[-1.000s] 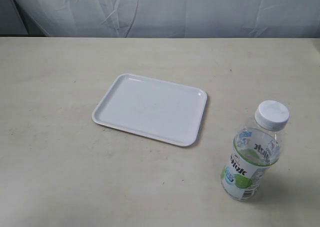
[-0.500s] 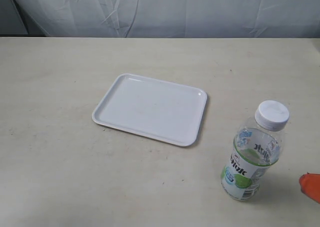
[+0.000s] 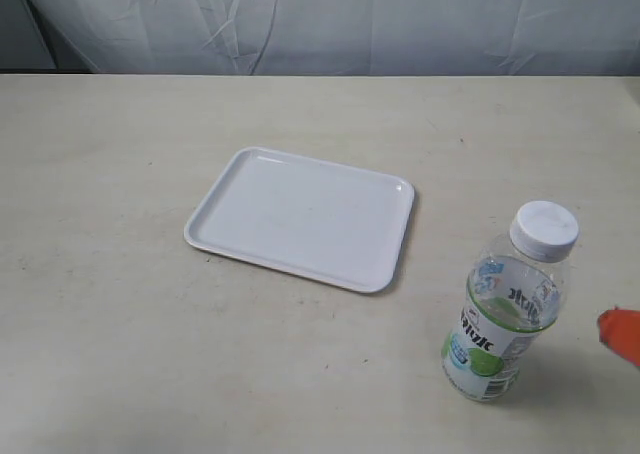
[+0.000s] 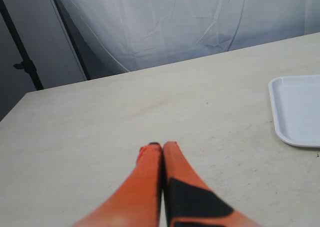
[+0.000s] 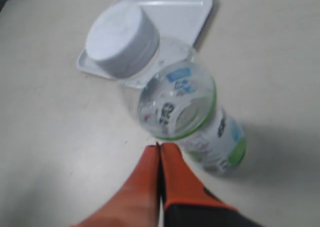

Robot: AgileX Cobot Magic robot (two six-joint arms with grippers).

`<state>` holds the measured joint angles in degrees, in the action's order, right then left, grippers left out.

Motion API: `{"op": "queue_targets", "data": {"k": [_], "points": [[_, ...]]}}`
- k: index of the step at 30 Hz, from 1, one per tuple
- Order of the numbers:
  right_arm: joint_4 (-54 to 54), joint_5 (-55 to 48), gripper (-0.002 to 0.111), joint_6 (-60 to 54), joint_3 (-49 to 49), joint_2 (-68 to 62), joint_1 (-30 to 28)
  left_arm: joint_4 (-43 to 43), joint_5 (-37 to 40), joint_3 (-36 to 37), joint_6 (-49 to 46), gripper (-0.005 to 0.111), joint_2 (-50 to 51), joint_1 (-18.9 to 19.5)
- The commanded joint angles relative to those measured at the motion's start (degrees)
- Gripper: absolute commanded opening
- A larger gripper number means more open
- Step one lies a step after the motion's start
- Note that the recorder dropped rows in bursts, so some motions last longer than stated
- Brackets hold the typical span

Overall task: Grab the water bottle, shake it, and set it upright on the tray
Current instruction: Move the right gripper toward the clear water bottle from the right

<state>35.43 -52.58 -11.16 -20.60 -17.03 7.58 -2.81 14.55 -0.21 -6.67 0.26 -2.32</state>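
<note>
Exterior: I log small clear plastic water bottle (image 3: 505, 309), white screw cap, upright on beige table (image 3: 120, 324), right of flat white rectangular tray (image 3: 300, 217), apart. Orange right gripper (image 3: 621, 334) just beside bottle.
Left wrist: left gripper (image 4: 161, 148) clenched, gripping nothing.
Right wrist: I note right gripper clenched on nothing, tips close by bottle.

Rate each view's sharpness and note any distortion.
Exterior view: sharp, evenly lit, the water bottle casting only a faint shadow. Right wrist view: soft overall, the bottle's cap bulging large from closeness. Left wrist view: table and tray fairly crisp, the left gripper blurred near the lens.
</note>
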Motion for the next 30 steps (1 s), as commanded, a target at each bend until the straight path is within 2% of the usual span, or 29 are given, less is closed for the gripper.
{"op": "queue_targets", "data": {"k": [1,3,6,7,11,13,15,18,20,23,26,30], "points": [[-11.84,5.38,-0.001,6.72,-2.1,-1.81,-0.08,0.16,-0.38,0.21,0.12,0.0,-0.26,-0.02],[-18.41,5.13,-0.001,15.38,-4.61,-4.6,-0.08,0.16,-0.38,0.21,0.12,0.0,-0.26,-0.02],[-27.62,1.32,-0.001,17.17,-11.15,-11.75,-0.08,0.16,-0.38,0.21,0.12,0.0,-0.26,-0.02],[-31.27,-2.96,-0.001,17.17,-15.52,-16.96,-0.08,0.16,-0.38,0.21,0.12,0.0,-0.26,-0.02],[-29.02,-15.31,-0.001,15.13,-28.33,-35.59,-0.08,0.16,-0.38,0.21,0.12,0.0,-0.26,-0.02],[-26.84,-15.73,-0.001,12.09,-30.97,-40.79,1.85,0.16,-0.38,0.21,0.12,0.0,-0.26,-0.02],[-32.97,-15.26,-0.001,15.29,-30.98,-42.31,8.71,0.16,-0.38,0.21,0.24,0.0,-0.26,-0.02],[-49.84,-17.38,-0.001,28.38,-30.98,-42.71,21.62,0.16,-0.38,0.21,0.24,0.0,-0.26,-0.02],[-48.81,-17.38,-0.001,34.34,-30.49,-41.35,29.14,0.16,-0.38,0.21,0.24,0.0,-0.26,-0.02],[-47.84,-12.46,-0.001,42.59,-27.81,-38.58,37.13,0.16,-0.38,0.21,0.14,0.0,-0.26,-0.02],[-53.71,-13.37,-0.001,56.8,-23.06,-35.57,44.17,0.16,-0.38,0.21,0.14,0.0,-0.26,-0.02],[-54.63,-11.79,-0.001,66.79,-15.48,-31.15,52.27,0.16,-0.38,0.21,0.14,0.0,-0.26,-0.02]]}}
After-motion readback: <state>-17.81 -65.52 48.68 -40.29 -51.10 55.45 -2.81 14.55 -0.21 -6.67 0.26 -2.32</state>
